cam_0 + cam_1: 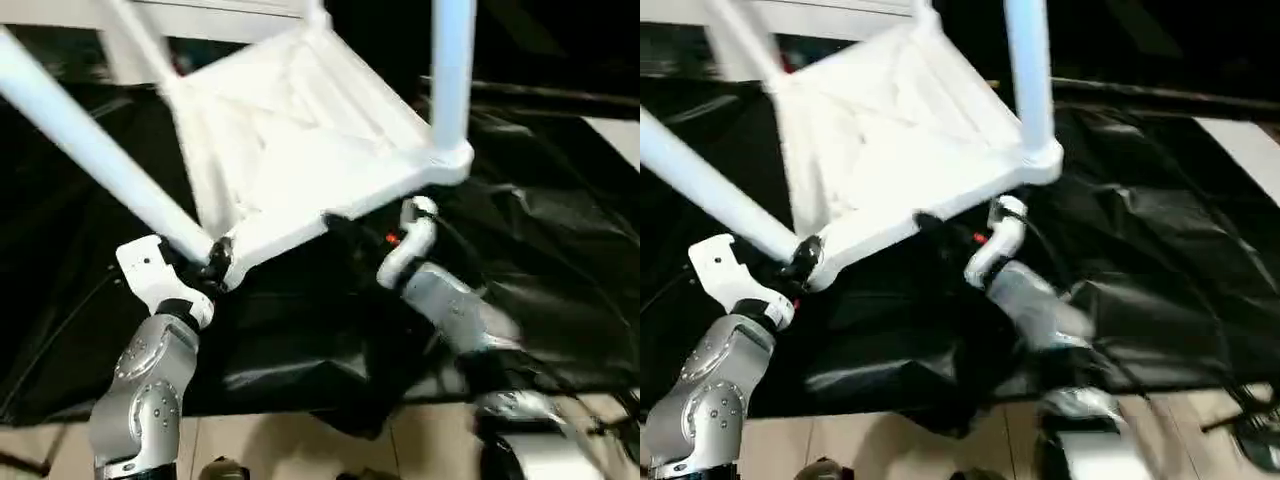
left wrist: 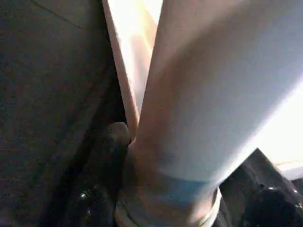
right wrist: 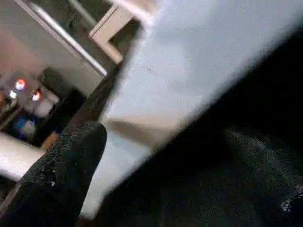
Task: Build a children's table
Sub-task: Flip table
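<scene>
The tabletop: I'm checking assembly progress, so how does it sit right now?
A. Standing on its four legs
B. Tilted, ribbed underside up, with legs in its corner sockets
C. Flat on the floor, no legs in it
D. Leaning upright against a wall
B: the tabletop is tilted with its X-ribbed underside facing the head camera, one leg rising from the right near corner socket and another leg slanting from the left one.

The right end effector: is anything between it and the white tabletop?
Nothing visible. The right end effector sits open right at the near edge of the tabletop, with only the black cloth below.
</scene>
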